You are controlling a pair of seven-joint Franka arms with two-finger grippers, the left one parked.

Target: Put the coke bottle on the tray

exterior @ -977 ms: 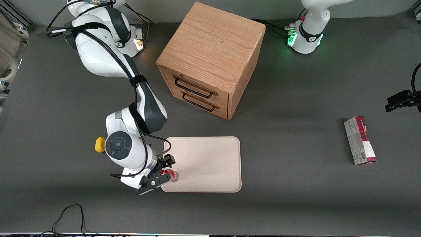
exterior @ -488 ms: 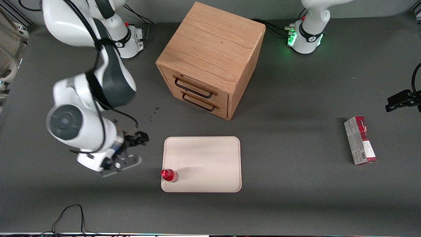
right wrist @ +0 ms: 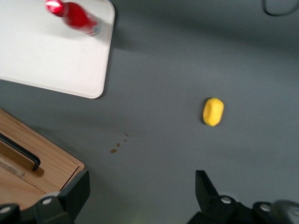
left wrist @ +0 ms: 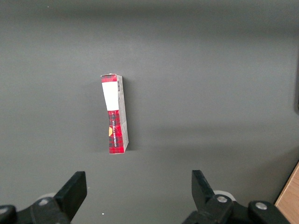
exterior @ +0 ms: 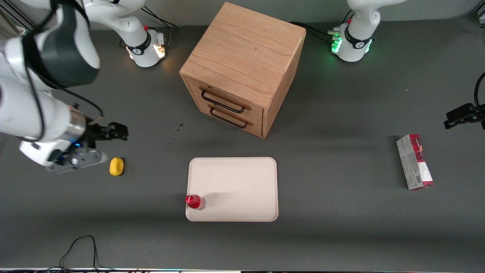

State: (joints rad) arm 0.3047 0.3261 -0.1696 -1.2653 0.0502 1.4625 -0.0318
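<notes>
The coke bottle (exterior: 195,201), red with a red cap, stands upright on the cream-white tray (exterior: 242,182), at the tray's corner nearest the front camera on the working arm's side. In the right wrist view the coke bottle (right wrist: 74,15) stands just inside the rim of the tray (right wrist: 42,56). My gripper (exterior: 104,146) hangs high above the dark table, well away from the tray toward the working arm's end. The gripper (right wrist: 141,184) is open, with only bare table showing between its fingers.
A small yellow object (exterior: 116,166) lies on the table close under the gripper and shows as the yellow object (right wrist: 213,111) in the right wrist view. A wooden two-drawer cabinet (exterior: 242,64) stands farther from the front camera than the tray. A red-and-grey carton (exterior: 414,161) lies toward the parked arm's end.
The gripper let go of the bottle, which stays upright on the tray corner. The arm then rose and swung away toward the working arm's end, uncovering the yellow object.
</notes>
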